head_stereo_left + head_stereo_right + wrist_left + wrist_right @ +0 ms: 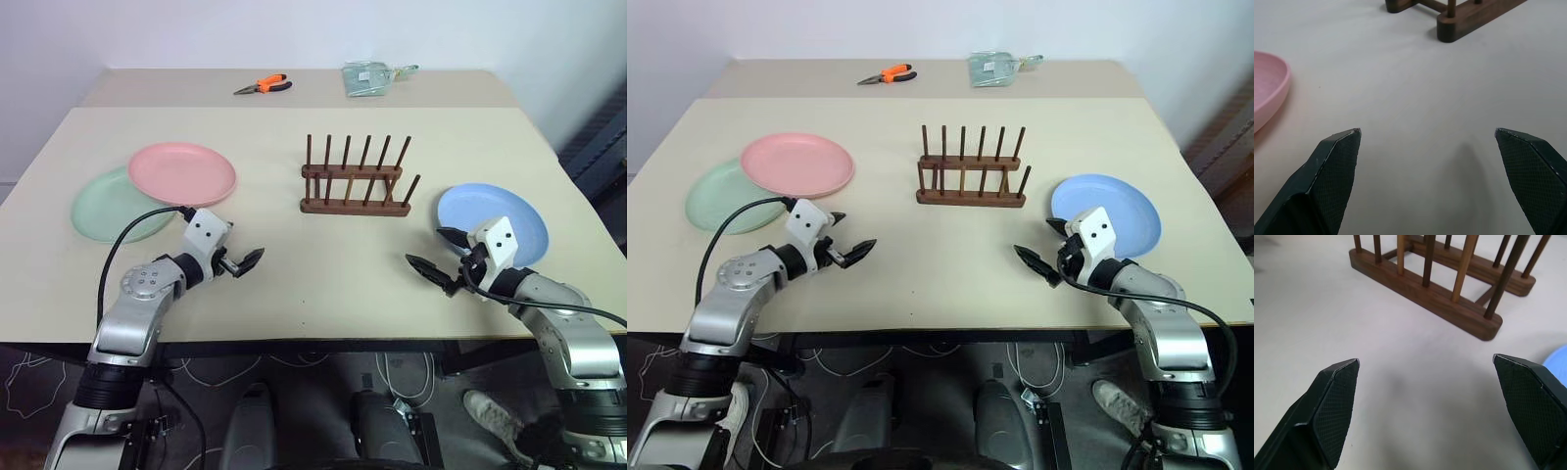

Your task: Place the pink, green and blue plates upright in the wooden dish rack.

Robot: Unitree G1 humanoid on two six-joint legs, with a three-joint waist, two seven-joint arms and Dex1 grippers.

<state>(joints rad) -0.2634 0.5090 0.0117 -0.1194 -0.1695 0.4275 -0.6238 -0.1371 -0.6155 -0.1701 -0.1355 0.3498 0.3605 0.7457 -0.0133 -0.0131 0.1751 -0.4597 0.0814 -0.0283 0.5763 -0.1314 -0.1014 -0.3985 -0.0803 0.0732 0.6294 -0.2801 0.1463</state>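
- Nothing started: 3 plates lie flat, wooden dish rack (pixel 355 181) empty.
- Left gripper (pixel 238 262) and right gripper (pixel 438 259) spread wide, holding nothing.
- Next, probably: left grasps pink plate rim.

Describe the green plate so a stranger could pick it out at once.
Start at the wooden dish rack in the middle of the table and look toward the robot's left side, where two plates overlap. The green plate is the lower one, pale mint, partly covered by the pink plate; the blue plate lies alone on the opposite side.
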